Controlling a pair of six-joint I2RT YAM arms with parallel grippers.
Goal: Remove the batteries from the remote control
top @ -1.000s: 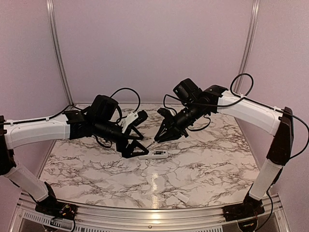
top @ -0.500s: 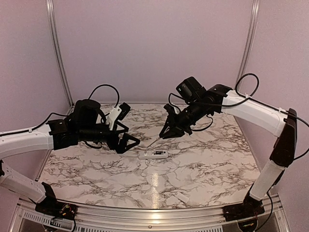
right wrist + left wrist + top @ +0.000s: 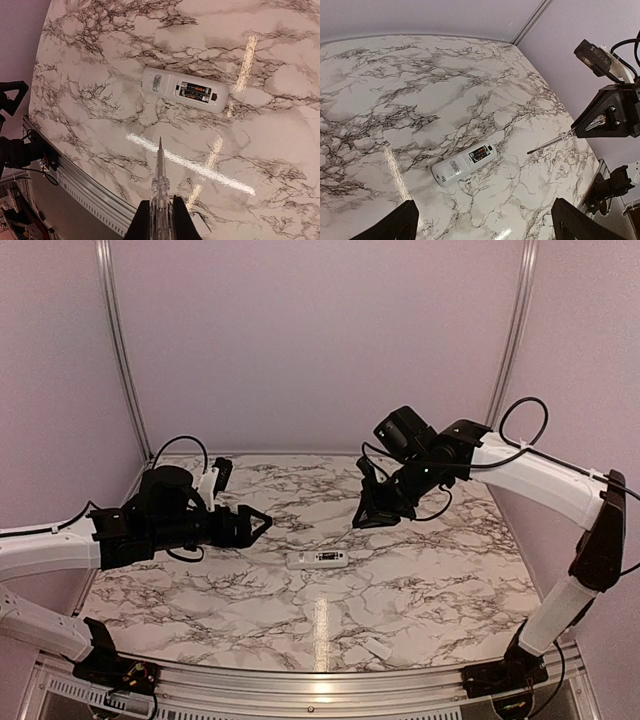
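The marble tabletop (image 3: 430, 570) carries the remote control (image 3: 317, 559) near its middle. It lies flat, back face up, with the battery bay uncovered. The left tool (image 3: 258, 521) hovers off to the remote's left, fingers spread wide with nothing between them. The right tool (image 3: 368, 515) hangs above and beyond the remote, pinched together on a thin silvery pick (image 3: 160, 165). The pick's tip aims down toward the remote but is clear of it. The batteries (image 3: 196, 92) show as dark slim cells inside the bay.

The step in hand looks like prying a cell out. To do it well, the left tool should probably come down and pin the remote at the end away from the bay, since the glossy surface would let it skate. The pick should enter at a cell's end and lever gently, because a freed cell may roll.

A small white cover (image 3: 377, 648) lies near the front edge, well apart. Nothing blocks the way between pick and bay.
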